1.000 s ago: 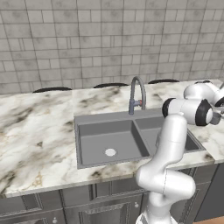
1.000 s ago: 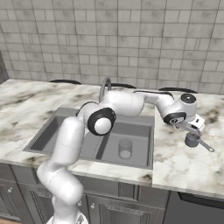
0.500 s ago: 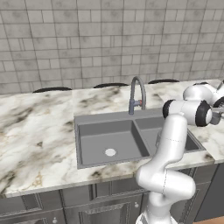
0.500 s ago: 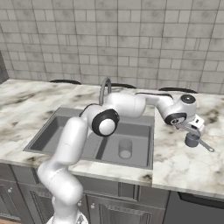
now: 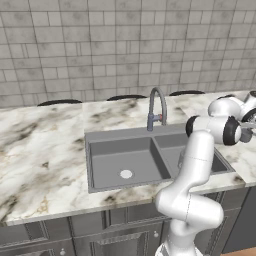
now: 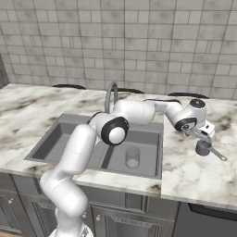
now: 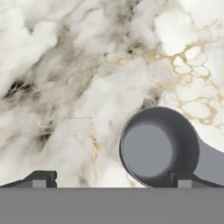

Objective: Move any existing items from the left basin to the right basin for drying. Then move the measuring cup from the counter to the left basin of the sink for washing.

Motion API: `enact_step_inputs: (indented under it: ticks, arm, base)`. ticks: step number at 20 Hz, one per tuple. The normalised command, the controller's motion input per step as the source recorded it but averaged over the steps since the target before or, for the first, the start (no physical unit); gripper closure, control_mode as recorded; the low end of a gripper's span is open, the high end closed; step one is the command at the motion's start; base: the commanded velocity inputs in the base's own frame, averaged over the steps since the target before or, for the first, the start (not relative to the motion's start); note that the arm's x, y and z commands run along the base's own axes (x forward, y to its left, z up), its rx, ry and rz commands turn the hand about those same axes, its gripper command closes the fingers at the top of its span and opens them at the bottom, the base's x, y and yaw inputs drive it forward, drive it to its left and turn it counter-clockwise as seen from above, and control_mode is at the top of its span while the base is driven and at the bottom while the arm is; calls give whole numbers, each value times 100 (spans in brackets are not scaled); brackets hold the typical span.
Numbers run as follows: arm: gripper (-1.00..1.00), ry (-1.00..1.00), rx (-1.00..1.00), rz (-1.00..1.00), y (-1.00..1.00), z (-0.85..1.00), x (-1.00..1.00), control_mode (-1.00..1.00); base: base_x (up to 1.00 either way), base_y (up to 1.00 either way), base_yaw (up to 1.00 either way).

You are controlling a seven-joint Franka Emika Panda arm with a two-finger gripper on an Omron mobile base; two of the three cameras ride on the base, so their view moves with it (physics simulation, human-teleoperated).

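The measuring cup (image 6: 203, 148), dark grey with a short straight handle pointing right, stands on the white marble counter (image 6: 192, 178) to the right of the sink (image 6: 55, 121). My gripper (image 6: 202, 139) hangs open just above it. In the hand view the measuring cup (image 7: 159, 146) sits low and right of centre. One fingertip (image 7: 183, 179) is over its near rim and the other stands far to the left, so the gripper (image 7: 111, 180) is off-centre from the cup and holds nothing. A pale see-through tumbler (image 6: 133, 156) stands in the narrow right basin (image 6: 143, 139). The wide left basin (image 5: 125, 162) holds only its drain.
The tall arched steel faucet (image 5: 156, 107) rises behind the divider between the basins. My own arm (image 5: 197, 165) reaches across the right basin toward the counter. A tiled wall (image 6: 139, 41) closes off the back of the counter. Cabinet fronts (image 5: 100, 240) run below the counter edge.
The arm's elbow has drifted slightly right over the sink. The hand stays over the measuring cup with its jaws open, and the cup and tumbler have not moved.
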Motion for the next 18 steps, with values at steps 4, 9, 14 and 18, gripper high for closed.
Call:
enact_step_inputs:
  ticks: [4, 9, 14, 18]
  arm:
    - [-100, 4, 0, 0, -6, -11, 9, -100]
    - [-100, 4, 0, 0, -5, -11, 7, -100]
    - [-100, 1, 0, 0, -7, -7, 3, -100]
    - [-100, 0, 0, 0, -13, -6, 0, -100]
  base:
    - [0, 0, 0]
    - [0, 0, 0]
    - [0, 0, 0]
    - [0, 0, 0]
